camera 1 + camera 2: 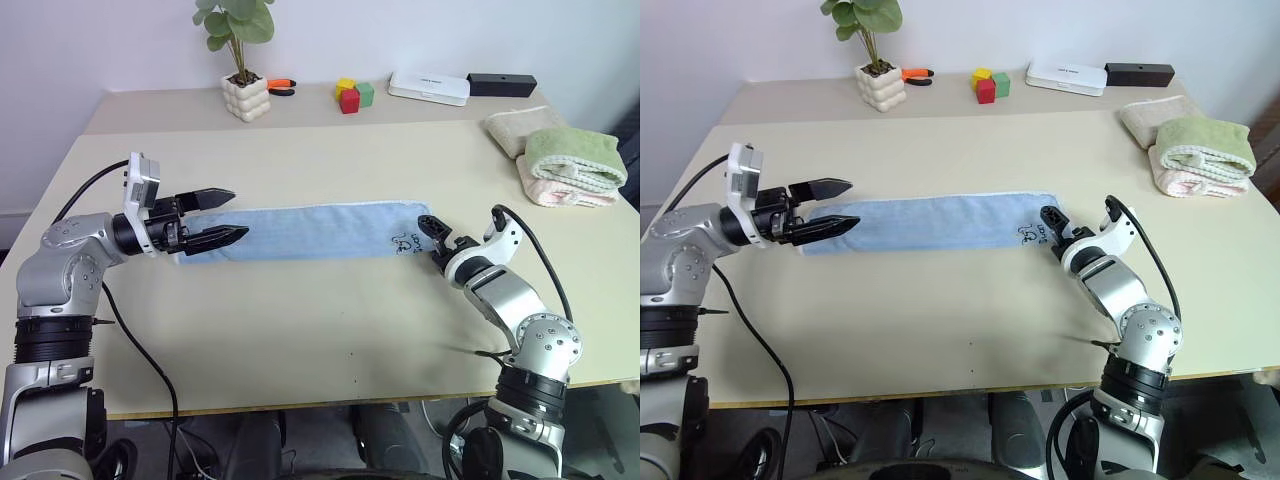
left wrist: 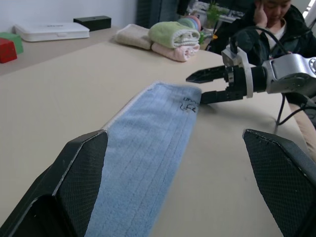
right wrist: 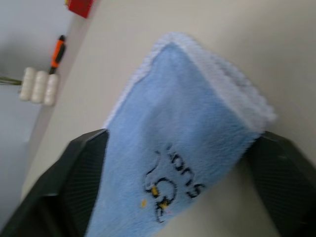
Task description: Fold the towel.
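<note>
At the left end of the beige table (image 1: 300,330), the left arm reaches in from the side with its forearm roughly level, and the left gripper (image 1: 228,218) points along the strip toward the far end, its two black fingers spread well apart over the left end of the towel (image 1: 310,232) without pinching it. The light blue towel lies flat as a long, narrow folded strip across the middle of the table, pale hem along its far edge, with a small dark embroidered mark (image 1: 405,241) near its right end. At that end the right arm comes up from the near edge, elbow bent and wrist angled forward and slightly down; the right gripper (image 1: 433,236) has its fingers parted on either side of the towel's marked corner, not yet clamped on it.
</note>
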